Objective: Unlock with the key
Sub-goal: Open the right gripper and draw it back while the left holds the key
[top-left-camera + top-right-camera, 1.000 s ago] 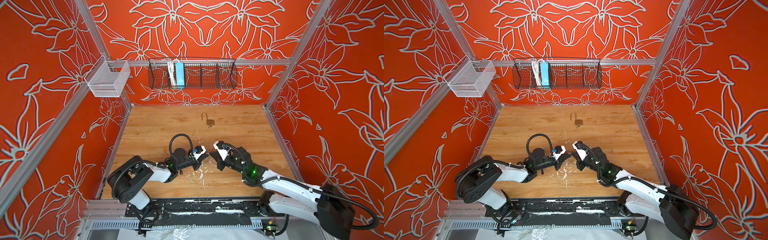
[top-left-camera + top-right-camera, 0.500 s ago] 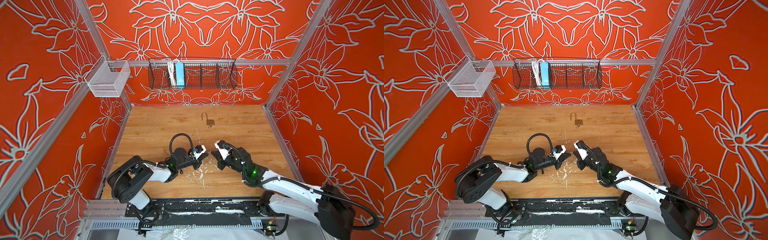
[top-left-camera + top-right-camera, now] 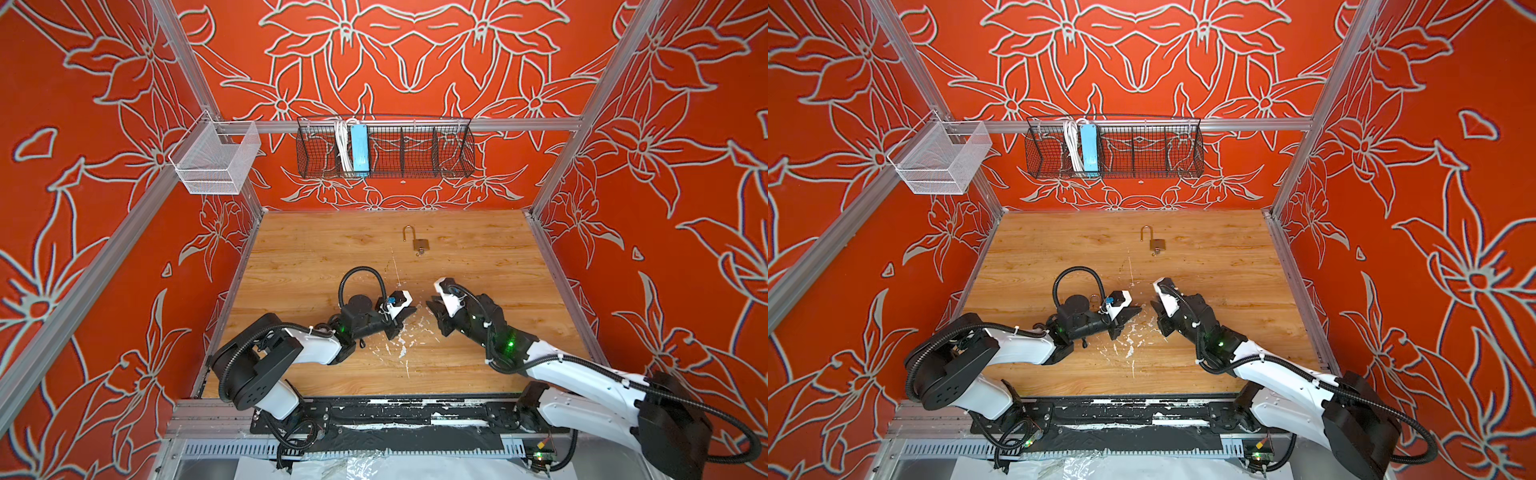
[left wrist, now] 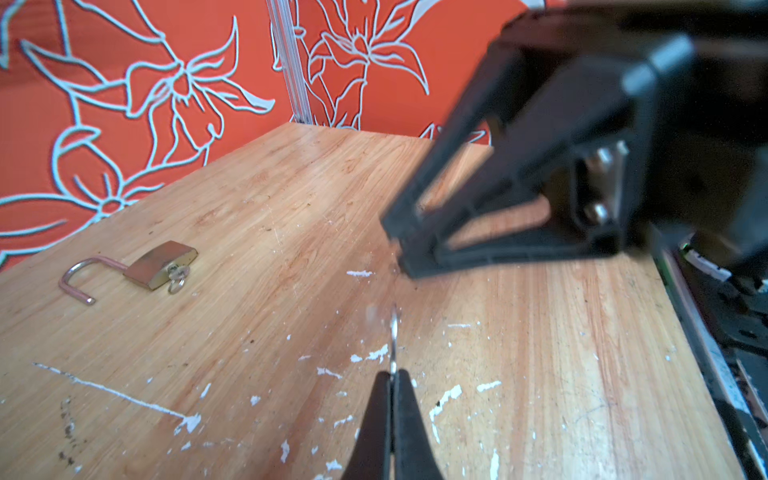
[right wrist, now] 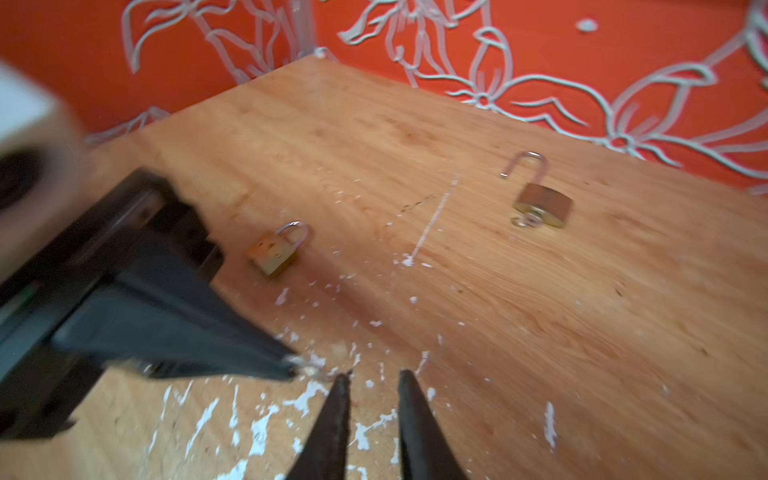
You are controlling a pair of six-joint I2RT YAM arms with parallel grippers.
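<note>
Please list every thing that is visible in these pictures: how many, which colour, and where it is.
open padlock: 1, brass, far middle of table
key: 1, silver, in the open padlock's keyhole
closed padlock: 1, brass, beside left end effector
thin metal piece: 1, silver, pinched by left end effector, perhaps a key
table: 1, light wood, white scuffs
wire basket: 1, black, back wall
power strip: 1, blue, inside wire basket
mesh basket: 1, white, left rail
left end effector: 1, black, shut
right end effector: 1, black, open, empty

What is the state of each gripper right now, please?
Left gripper: closed on a thin metal piece, apparently the key.
Right gripper: open, holding nothing.
</note>
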